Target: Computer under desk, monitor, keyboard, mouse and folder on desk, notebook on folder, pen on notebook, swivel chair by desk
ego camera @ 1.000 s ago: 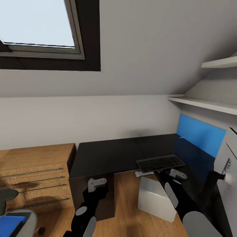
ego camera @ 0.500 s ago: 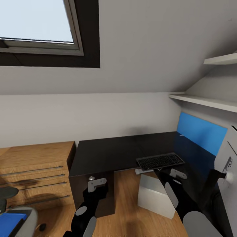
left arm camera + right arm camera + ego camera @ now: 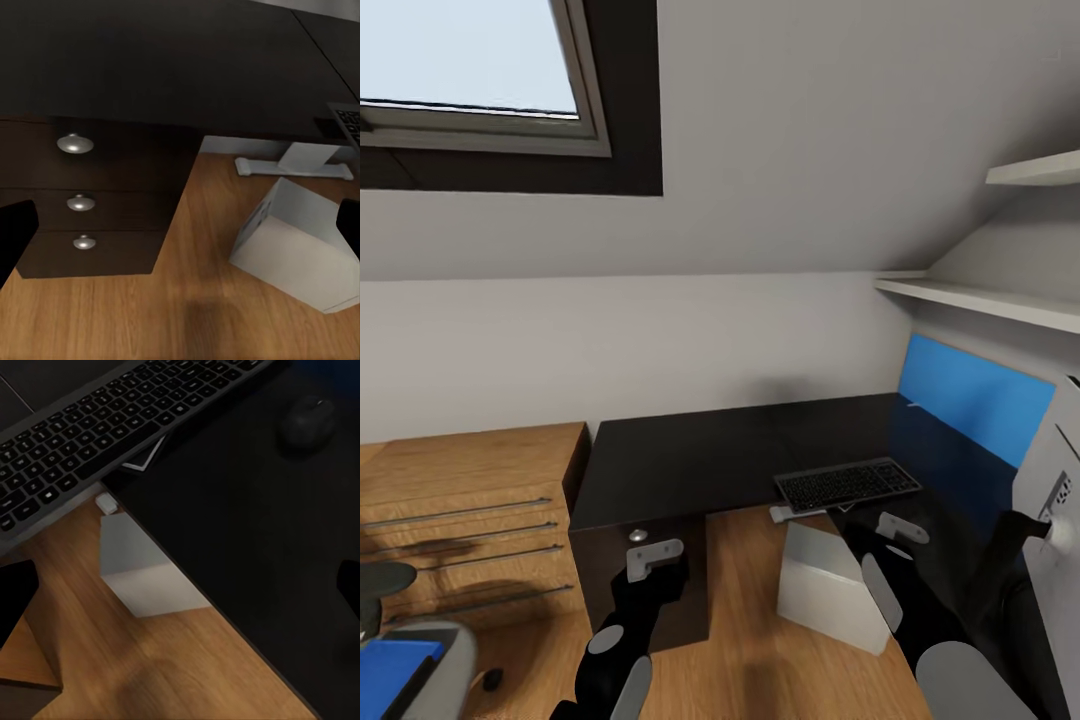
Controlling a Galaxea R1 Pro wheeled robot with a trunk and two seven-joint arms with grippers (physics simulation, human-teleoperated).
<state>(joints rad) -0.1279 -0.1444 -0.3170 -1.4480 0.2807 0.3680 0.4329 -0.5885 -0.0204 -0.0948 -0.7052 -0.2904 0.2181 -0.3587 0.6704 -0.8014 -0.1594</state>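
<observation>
Where the sloped ceiling meets the wall, the long black bench fills the corner, with the light wood cabinet on its left. The keyboard lies at the bench's front edge, partly overhanging it; in the right wrist view the keyboard has a dark mouse near it on the bench top. The computer stands on the wood floor beside the dark drawer pedestal, whose three silver knobs appear in the left wrist view along with the computer. At the right edge of the head view, the pale back of the monitor rises over the bench. At the lower left, the folder rests on the swivel chair. The left claw hangs in front of the pedestal and the right claw over the bench's front edge; both are spread and hold nothing.
</observation>
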